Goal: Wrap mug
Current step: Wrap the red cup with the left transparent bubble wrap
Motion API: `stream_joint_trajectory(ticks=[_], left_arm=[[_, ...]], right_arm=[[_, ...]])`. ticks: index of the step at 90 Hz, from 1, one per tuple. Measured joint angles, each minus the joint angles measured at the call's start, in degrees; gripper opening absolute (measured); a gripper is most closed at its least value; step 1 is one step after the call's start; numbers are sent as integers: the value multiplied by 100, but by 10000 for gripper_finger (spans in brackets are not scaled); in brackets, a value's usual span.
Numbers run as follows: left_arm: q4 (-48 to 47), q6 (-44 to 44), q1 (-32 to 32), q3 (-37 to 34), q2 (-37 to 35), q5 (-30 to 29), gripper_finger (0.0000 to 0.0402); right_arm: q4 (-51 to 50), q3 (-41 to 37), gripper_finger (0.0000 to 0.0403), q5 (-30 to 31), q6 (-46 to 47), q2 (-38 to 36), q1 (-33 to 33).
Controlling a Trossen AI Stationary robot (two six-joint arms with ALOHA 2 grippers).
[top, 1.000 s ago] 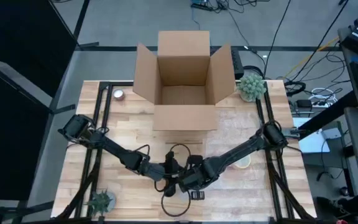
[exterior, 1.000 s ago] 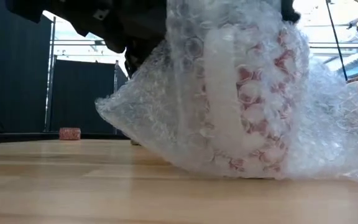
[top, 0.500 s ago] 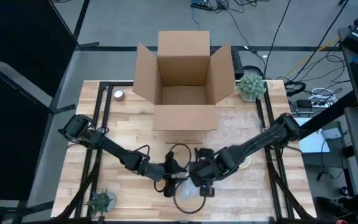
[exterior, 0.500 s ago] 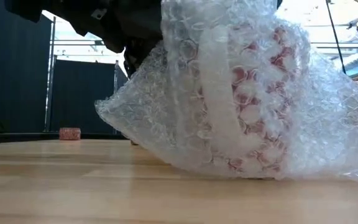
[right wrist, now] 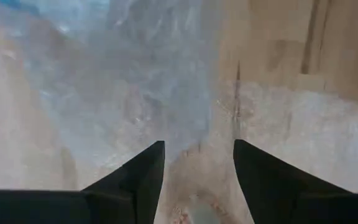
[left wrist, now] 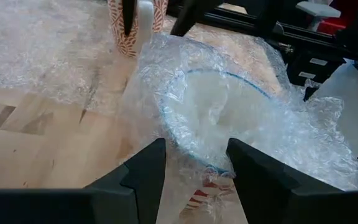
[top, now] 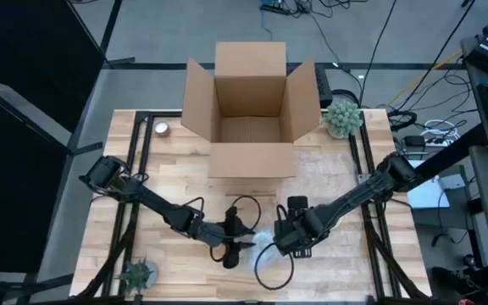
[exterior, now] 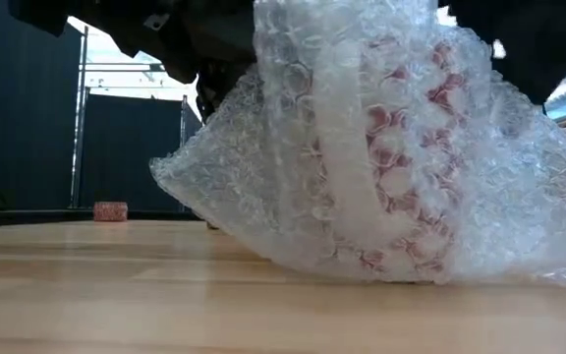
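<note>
I see the mug (exterior: 381, 167) — red-patterned, swathed in bubble wrap (exterior: 263, 177) — standing on the near middle of the wooden table (top: 329, 169), in front of the open cardboard box (top: 248, 114). My left gripper (left wrist: 191, 171) sits at the mug's left, fingers parted around the wrapped rim. My right gripper (right wrist: 197, 168) hovers just right of the mug, fingers apart over the wrap and holding nothing. A second patterned mug (left wrist: 135, 25) stands farther right, with a small plant (top: 343, 117) at the far right.
</note>
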Motion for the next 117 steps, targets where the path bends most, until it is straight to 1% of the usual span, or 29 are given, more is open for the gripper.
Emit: stream_joint_trajectory(ticks=[11, 20, 28, 38, 42, 60, 72, 80, 100, 117], left_arm=[[0, 0, 0, 2, 0, 2, 161], [-2, 2, -3, 0, 0, 2, 161], [-2, 0, 0, 0, 0, 4, 161], [-2, 0, -3, 0, 0, 7, 161], [-2, 0, -3, 0, 0, 7, 161], [-19, -2, -4, 0, 0, 41, 161], [-80, -37, -8, -7, 5, 56, 161], [-102, -123, 7, -15, 15, 52, 161], [29, -157, 30, 8, 6, 46, 161], [-105, -97, 30, -4, -142, 46, 161]], right_arm=[[677, 4, 166, 18, -484, -2, -11], [699, 110, 144, 9, -605, -2, 2], [682, 237, 101, -58, -636, -2, 34], [684, 465, 25, -164, -819, -2, 84], [684, 540, 11, -157, -887, -2, 107], [1233, 647, 6, -142, -941, 2, 109], [1756, 647, 2, -187, -1042, 162, 111], [1965, 663, 2, -390, -1040, 337, 111], [1876, 665, 1, -584, -870, 683, 116], [1827, 660, 1, -631, -605, 691, 120]])
